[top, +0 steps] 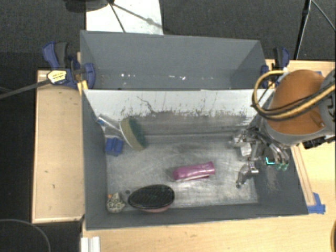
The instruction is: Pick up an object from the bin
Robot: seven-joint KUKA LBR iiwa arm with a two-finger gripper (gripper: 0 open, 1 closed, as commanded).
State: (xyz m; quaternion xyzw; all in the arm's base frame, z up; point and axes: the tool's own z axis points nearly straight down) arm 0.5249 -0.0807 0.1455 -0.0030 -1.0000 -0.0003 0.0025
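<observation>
We see the gripper [243, 160] low over the bare floor of the bin [157, 62], near its right wall, with its jaws spread and nothing between them. Nearest it, to the view's left and not touching, lies a pink oblong bar [192, 171]. Farther that way sit a black oval brush [151, 197] and a green-edged scrubber [134, 133].

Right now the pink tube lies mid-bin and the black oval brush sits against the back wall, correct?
Not quite. The camera view shows the black oval brush near the front wall, left of centre; the pink tube does lie mid-bin.
</observation>
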